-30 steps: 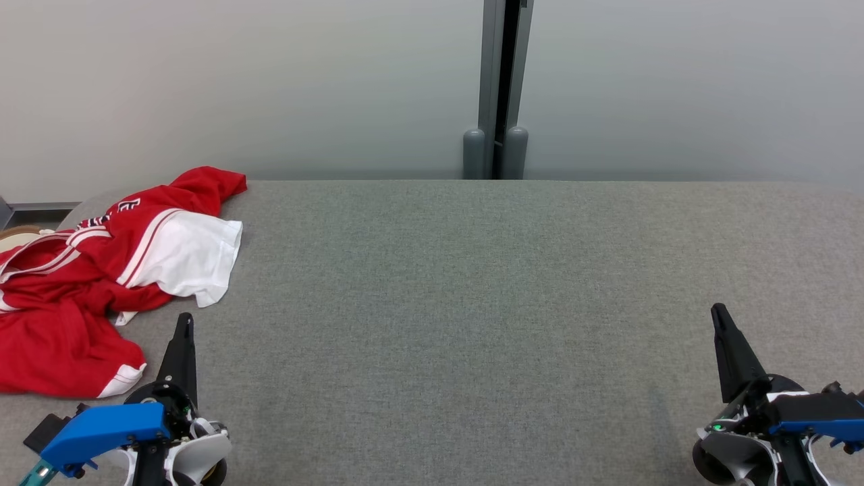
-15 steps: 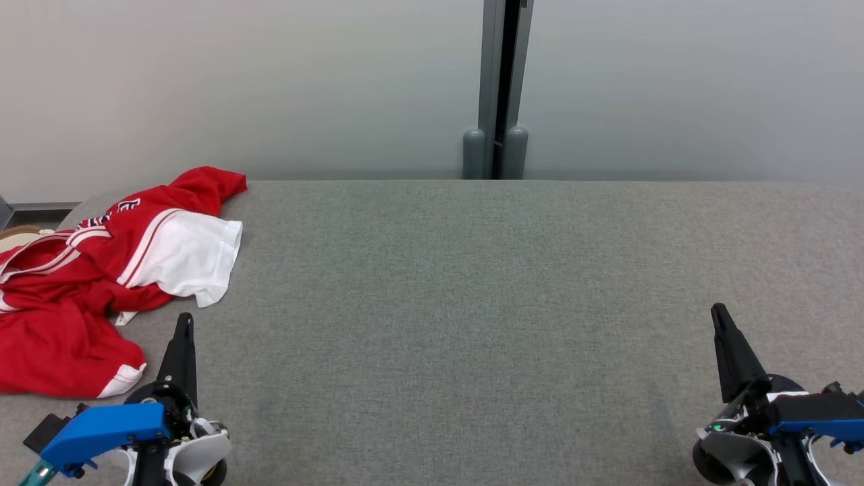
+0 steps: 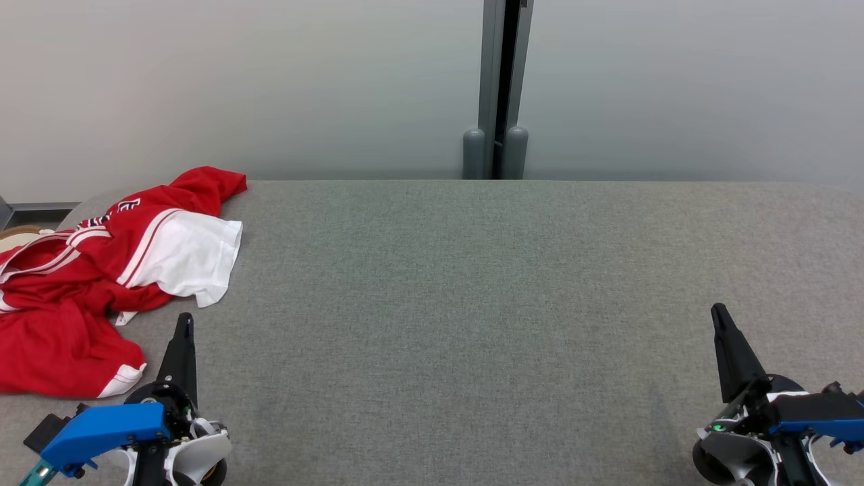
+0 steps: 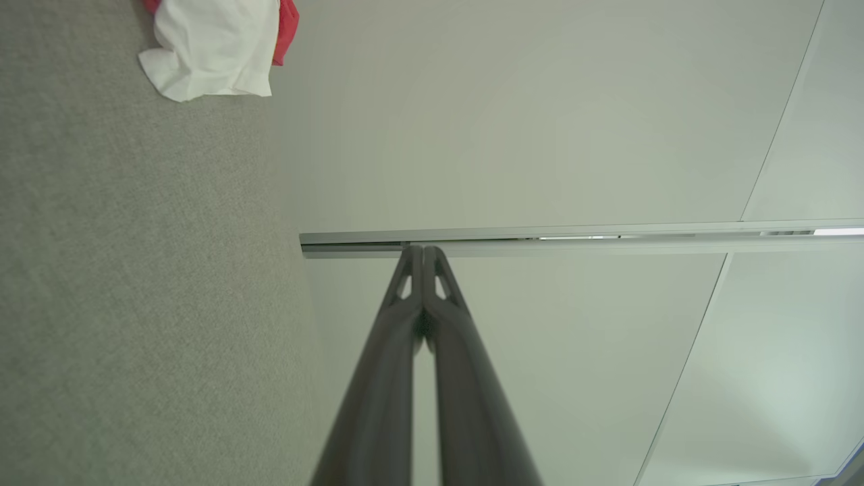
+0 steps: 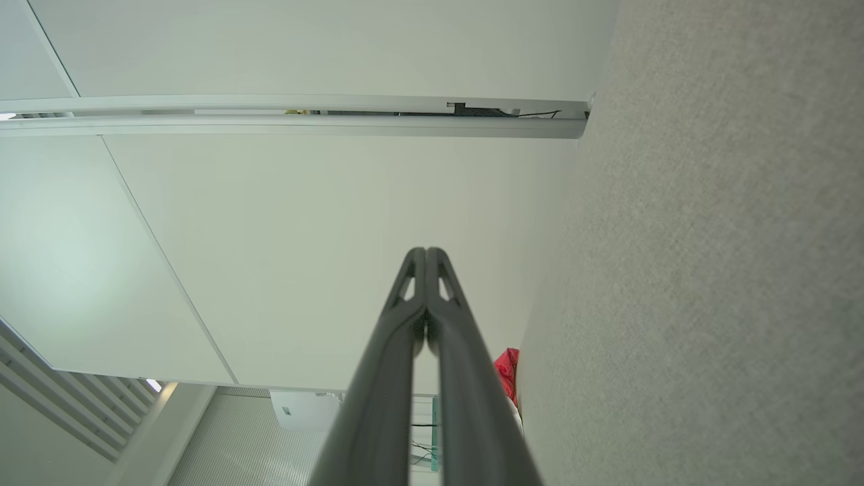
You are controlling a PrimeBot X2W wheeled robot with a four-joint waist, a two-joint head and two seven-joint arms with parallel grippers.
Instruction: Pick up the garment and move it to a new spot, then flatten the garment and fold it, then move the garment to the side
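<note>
Lying crumpled at left end of tabletop (image 3: pixel 472 304): red garment (image 3: pixel 61 337), white sleeve, striped trim. Left pincer (image 3: pixel 183 322), right pincer (image 3: pixel 717 313) pressed together, empty.

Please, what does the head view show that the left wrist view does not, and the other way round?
Of the two, the head view alone has the right tool and the jersey's lettering. The left wrist view alone has pale panels past a slanted seam. Both have the left tool, shut, the white sleeve, the grey table and the metal post.
</note>
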